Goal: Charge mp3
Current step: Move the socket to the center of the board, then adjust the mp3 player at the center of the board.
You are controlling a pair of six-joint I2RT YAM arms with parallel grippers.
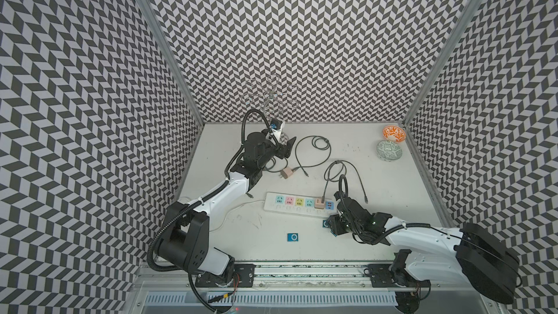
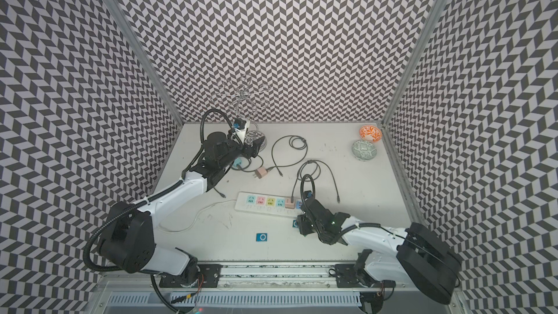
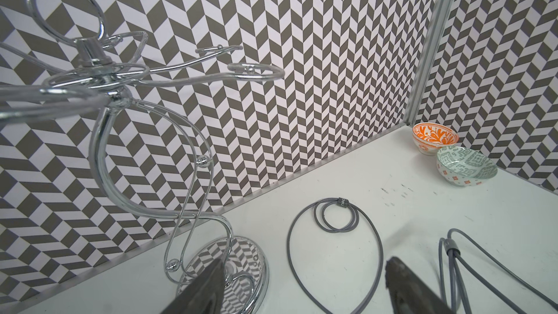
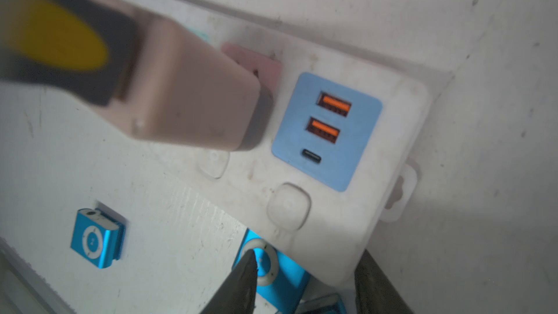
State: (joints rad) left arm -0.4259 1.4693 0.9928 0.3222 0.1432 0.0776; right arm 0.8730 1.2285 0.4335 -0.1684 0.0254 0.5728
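Three blue mp3 players lie in front of the white power strip (image 1: 280, 209). One mp3 (image 1: 293, 237) (image 4: 96, 237) lies alone. Another mp3 (image 1: 326, 224) (image 4: 283, 285) sits at the strip's right end, under my right gripper (image 1: 332, 227) (image 4: 305, 267). One of its fingertips (image 4: 246, 270) overlaps the player's white wheel, and the strip's corner (image 4: 332, 237) fills the gap to the other finger. Whether the jaws hold anything I cannot tell. A pink charger (image 1: 319, 203) (image 4: 187, 101) with a grey cable (image 1: 329, 176) is plugged into the strip. My left gripper (image 1: 288, 148) (image 3: 305, 264) stands open and empty at the back.
A chrome wire stand (image 1: 271, 98) (image 3: 105, 146) rises beside the left gripper. A loose pink charger (image 1: 285, 173) and a coiled grey cable (image 1: 314, 146) (image 3: 335, 215) lie mid-table. An orange bowl (image 1: 393, 133) and a green bowl (image 1: 389, 150) sit in the back right corner.
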